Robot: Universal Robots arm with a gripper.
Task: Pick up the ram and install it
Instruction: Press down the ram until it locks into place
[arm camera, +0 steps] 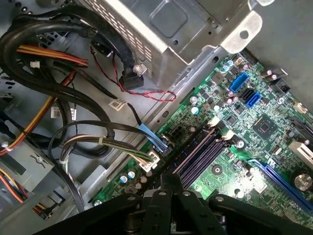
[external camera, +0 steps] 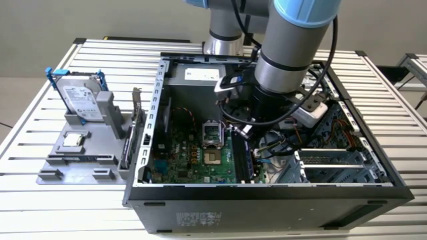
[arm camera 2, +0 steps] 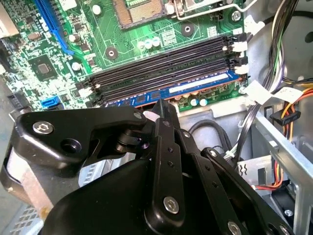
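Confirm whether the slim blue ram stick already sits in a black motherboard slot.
Yes, the second wrist view shows the slim blue ram stick lying in the outermost black slot, beside the empty ones.

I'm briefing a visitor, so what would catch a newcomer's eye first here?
The grey and blue robot arm reaching down into the open black computer case. In the second wrist view, the slim blue ram stick sits in the black slot row nearest the black gripper. A silver hard drive stands outside on the exterior view's left.
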